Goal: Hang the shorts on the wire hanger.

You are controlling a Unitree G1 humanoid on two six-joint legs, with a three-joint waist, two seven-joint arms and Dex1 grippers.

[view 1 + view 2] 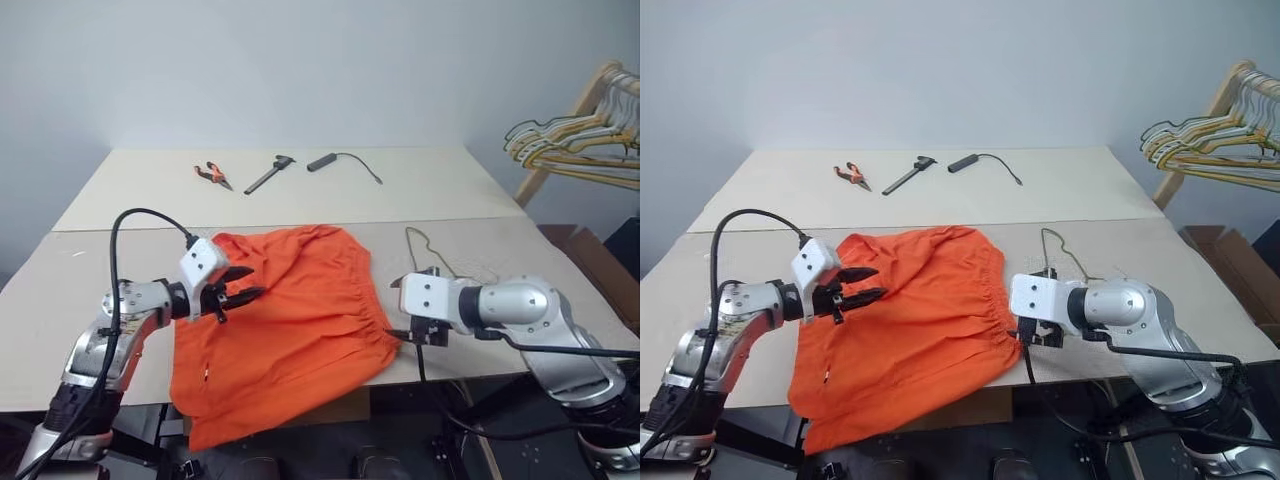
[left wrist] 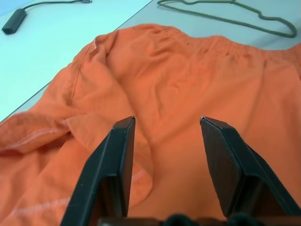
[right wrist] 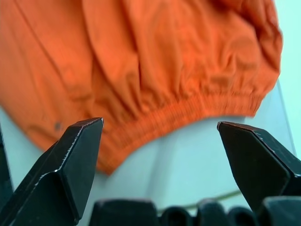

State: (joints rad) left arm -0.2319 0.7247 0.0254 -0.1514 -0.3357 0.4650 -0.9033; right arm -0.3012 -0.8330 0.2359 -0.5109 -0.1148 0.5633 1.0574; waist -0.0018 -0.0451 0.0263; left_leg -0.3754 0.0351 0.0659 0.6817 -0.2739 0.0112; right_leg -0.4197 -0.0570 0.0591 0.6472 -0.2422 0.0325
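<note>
The orange shorts (image 1: 290, 320) lie spread on the near half of the table, one leg drooping over the front edge. Their gathered waistband (image 3: 188, 113) faces my right side. The wire hanger (image 1: 432, 252) lies flat on the table just beyond the waistband, also seen as the wire hanger (image 2: 225, 14) past the fabric. My left gripper (image 1: 248, 283) hovers over the shorts' left edge, open, with nothing between its fingers (image 2: 123, 141). My right gripper (image 1: 418, 335) sits low beside the waistband near the front edge, its jaws wide open and empty, pointing at the waistband.
On the far tabletop lie orange-handled pliers (image 1: 212, 175), a black tool (image 1: 270, 173) and a black device with a cable (image 1: 322, 161). A bundle of yellow and silvery hangers (image 1: 570, 145) hangs on a wooden rack at right. A brown box (image 1: 590, 262) stands beside the table.
</note>
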